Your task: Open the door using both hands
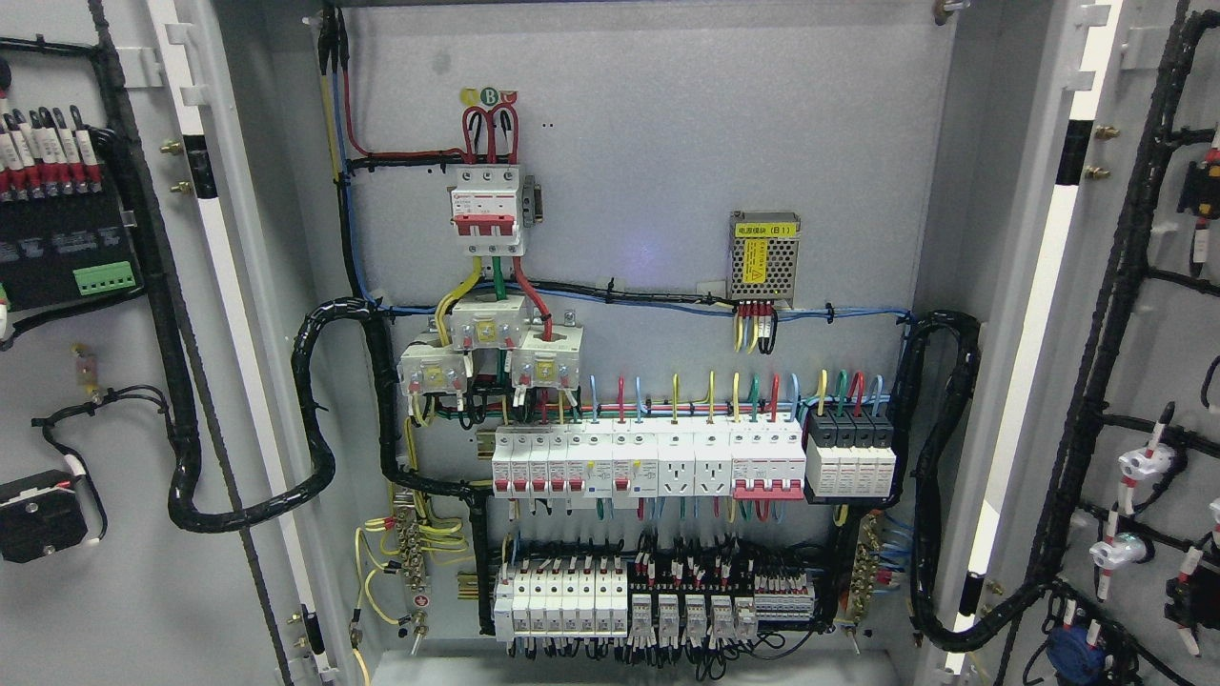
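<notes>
Two doors are standing wide open, the left door point(143, 400) swung out at the picture's left and the right door point(1144, 381) at its right, each showing its inner face. No robot arm or hand is showing anywhere, so pose and finger state cannot be told.

The cabinet point(648, 152) between them is showing a flat, matte grey metal back panel. A white breaker point(486, 210) with red levers is sitting high on it, fed by looping red wires. To its right a small boxy power supply point(763, 257) with a perforated metal cover and a yellow label is hanging on the panel. Below the breaker, three blocky white transformers point(486, 348) are clustering together, with yellow, green and red cables passing through them.

A long row of white modules point(648, 462) is running across the middle, ending in black-topped blocks at the right. A second, lower row point(610, 600) is mixing white breakers with clear-cased relays.

Thick black harnesses, wrapped in spiral sheath, are curving from the cabinet to each door: the left harness point(305, 410) is looping in a broad S, and the right harness point(929, 476) is dropping down and bending outward. Brass-coloured terminal bars are sitting at the lower left and lower right of the panel.
</notes>
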